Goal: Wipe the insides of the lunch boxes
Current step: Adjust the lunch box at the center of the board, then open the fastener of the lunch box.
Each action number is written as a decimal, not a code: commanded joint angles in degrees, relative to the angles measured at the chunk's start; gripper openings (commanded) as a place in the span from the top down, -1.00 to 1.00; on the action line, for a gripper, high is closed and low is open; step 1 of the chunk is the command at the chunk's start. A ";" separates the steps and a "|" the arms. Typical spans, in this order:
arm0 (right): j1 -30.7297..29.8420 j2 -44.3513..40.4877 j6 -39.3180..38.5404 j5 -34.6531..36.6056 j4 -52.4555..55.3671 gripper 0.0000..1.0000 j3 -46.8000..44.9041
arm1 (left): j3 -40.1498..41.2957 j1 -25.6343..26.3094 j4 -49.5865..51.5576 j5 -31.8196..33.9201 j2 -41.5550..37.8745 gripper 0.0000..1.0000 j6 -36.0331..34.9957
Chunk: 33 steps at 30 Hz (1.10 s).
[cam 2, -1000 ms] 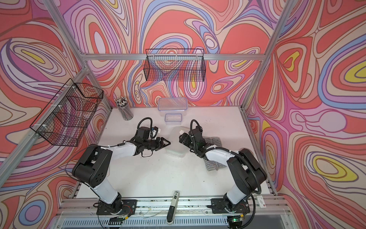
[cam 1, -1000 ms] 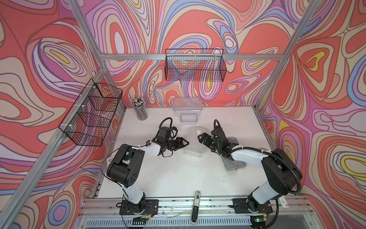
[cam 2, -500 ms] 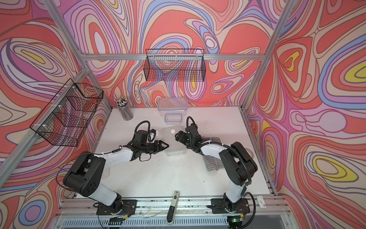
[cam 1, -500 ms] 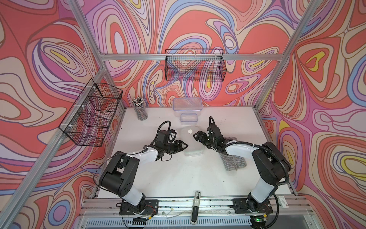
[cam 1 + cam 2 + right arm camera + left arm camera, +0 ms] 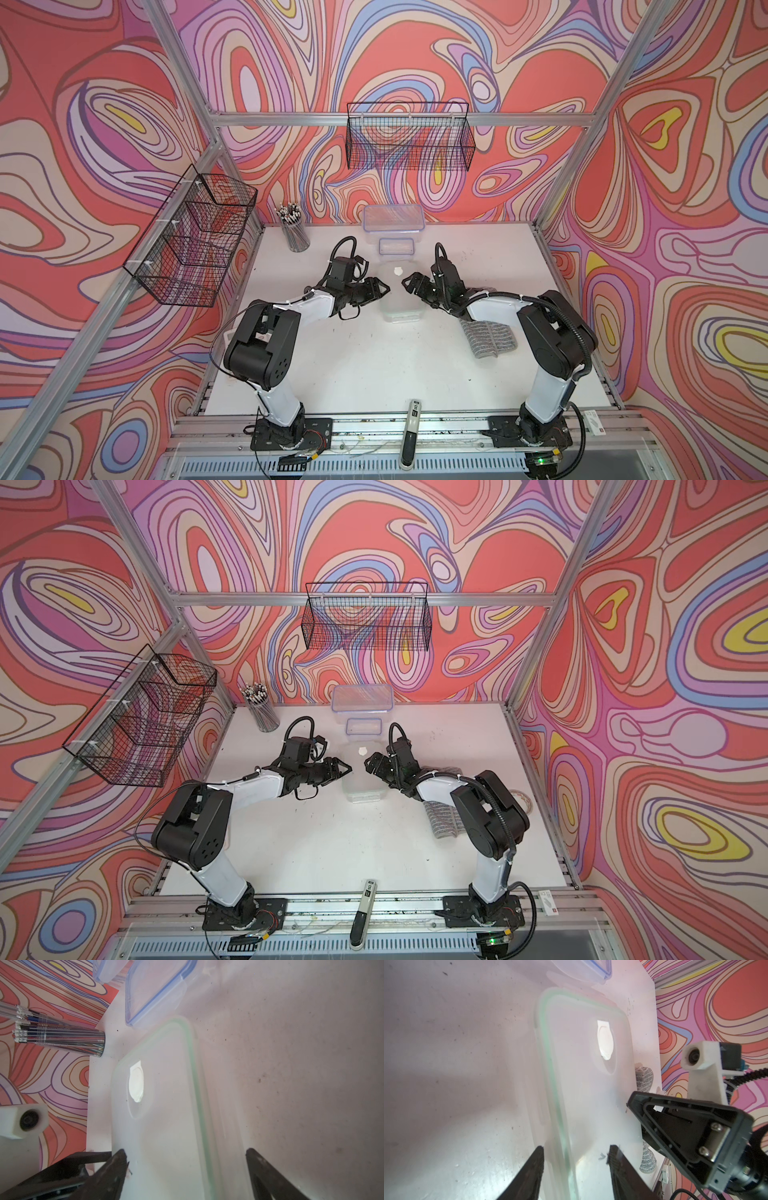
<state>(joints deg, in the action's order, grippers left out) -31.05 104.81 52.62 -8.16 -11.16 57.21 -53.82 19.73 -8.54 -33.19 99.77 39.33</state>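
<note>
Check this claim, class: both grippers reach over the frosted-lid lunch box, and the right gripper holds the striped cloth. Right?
No: the right gripper is open and empty; the striped cloth lies on the table, as both top views show. Rest stands.

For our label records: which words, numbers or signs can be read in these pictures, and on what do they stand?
No text can be read in any view.
Label on the grey device: too small to read.
Marks on the white tag: blurred.
Print on the pencils: blurred.
</note>
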 commanded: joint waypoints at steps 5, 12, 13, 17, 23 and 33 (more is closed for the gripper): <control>0.90 0.33 0.64 0.29 -2.11 -0.91 1.42 | -3.12 -0.45 1.70 -2.32 2.27 -0.05 -1.30; 4.71 -2.95 2.24 0.16 -5.39 -0.97 -2.99 | -2.87 -0.99 3.52 -1.19 0.91 -0.23 -2.07; 5.09 -4.14 2.33 0.16 -5.69 -0.97 -3.40 | -2.87 -1.05 3.72 -1.04 0.78 -0.27 -2.13; 5.58 -5.65 3.82 -0.22 -7.82 -0.97 -5.41 | -2.61 -1.05 3.68 -1.06 0.43 -0.30 -1.48; 5.60 -4.79 12.96 -0.48 -24.95 -0.92 -14.00 | -0.31 -1.02 -0.81 -3.36 0.00 -0.31 2.74; 3.18 4.69 26.05 4.12 -53.62 -0.75 -22.62 | 2.73 -0.06 -3.27 -2.68 -1.83 -0.31 6.02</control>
<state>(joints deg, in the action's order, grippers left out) -26.37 107.13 72.69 -6.59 -52.05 34.98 -52.01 19.14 -10.55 -36.16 100.42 44.07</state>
